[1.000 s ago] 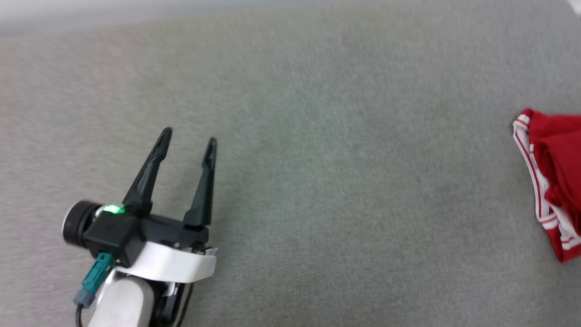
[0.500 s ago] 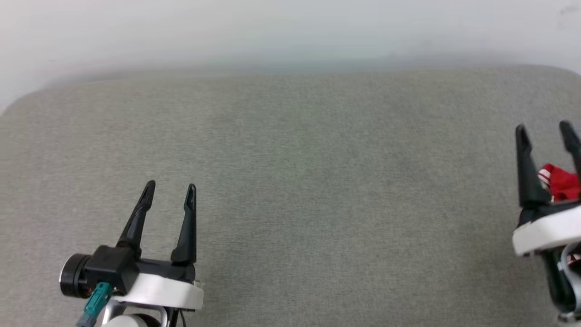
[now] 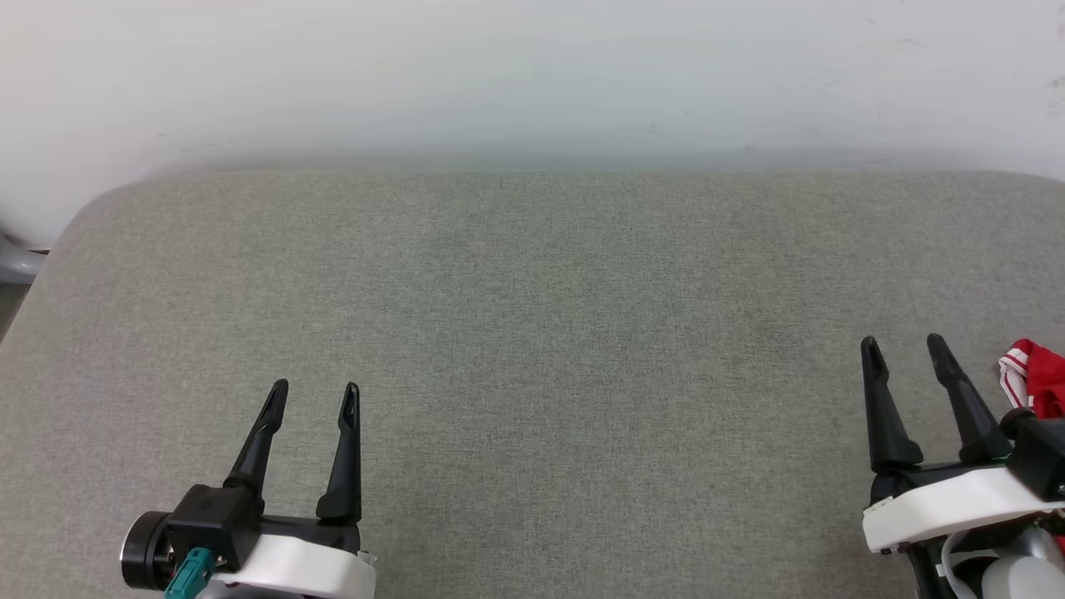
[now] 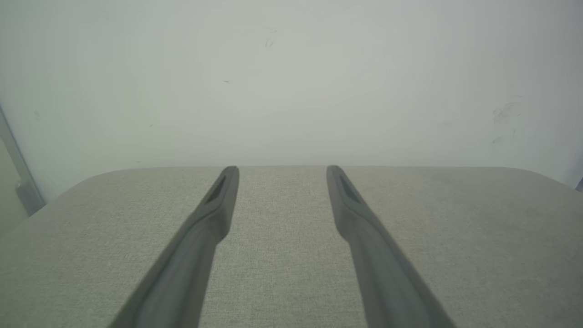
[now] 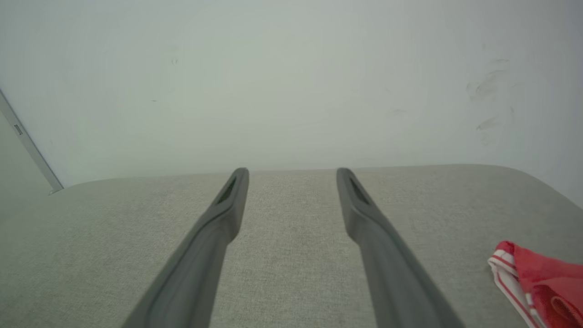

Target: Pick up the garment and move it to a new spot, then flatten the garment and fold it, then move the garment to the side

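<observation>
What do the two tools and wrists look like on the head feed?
Left tool and right tool: each two long, tapering black fingers on a black base with a white wrist band. A teal plug sits by the left one's round black camera.

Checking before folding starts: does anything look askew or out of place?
The garment lies bunched at the right side of the grey surface, beside the open right end effector, partly out of frame. Nothing else stands out.

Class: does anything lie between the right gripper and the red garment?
Nothing visible does. The garment lies just right of the open right gripper, with bare grey surface between them.
</observation>
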{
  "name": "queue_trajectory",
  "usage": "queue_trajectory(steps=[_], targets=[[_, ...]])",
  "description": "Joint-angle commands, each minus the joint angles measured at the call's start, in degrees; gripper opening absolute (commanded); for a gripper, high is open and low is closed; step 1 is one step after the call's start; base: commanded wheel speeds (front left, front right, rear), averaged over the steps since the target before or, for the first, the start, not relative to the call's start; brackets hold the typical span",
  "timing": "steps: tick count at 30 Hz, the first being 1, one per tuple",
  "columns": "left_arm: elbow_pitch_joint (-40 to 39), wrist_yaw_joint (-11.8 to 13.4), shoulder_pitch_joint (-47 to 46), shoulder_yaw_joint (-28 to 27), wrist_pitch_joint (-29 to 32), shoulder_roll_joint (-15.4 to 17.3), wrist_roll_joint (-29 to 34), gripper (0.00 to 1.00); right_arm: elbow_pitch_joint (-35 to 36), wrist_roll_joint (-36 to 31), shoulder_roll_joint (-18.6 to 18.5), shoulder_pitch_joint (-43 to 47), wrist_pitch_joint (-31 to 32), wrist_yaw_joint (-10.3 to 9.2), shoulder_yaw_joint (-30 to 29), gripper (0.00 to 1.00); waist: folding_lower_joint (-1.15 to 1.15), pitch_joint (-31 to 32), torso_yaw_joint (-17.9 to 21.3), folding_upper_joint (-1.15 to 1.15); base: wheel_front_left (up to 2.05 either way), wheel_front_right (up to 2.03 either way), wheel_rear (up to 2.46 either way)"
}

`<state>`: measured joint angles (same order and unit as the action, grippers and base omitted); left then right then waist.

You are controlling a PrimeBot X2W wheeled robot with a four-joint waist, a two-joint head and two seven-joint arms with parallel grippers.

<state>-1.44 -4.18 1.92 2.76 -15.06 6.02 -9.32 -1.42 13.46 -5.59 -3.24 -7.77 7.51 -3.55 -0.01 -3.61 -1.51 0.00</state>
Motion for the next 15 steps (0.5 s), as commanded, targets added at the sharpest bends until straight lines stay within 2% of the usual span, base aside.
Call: queue_trajectory(steps=[1,15], targets=[[0.1,-0.4,0.2,-0.4,-0.1,-0.4,0.2,1.0,-0.3,-0.4,0.4,0.7,-0.5,-0.05,0.1,1.0,0.01,0.1,0.0,0.0,0.0,0.0,0.0],[0.4,-2.3,0.6,-1.9,-0.1,-2.1,1.3,1.0,-1.7,-0.4,1.2,0.2,-1.6,-0.05,0.6,1.0,0.01,0.2,0.3,0.0,0.0,0.0,0.0]])
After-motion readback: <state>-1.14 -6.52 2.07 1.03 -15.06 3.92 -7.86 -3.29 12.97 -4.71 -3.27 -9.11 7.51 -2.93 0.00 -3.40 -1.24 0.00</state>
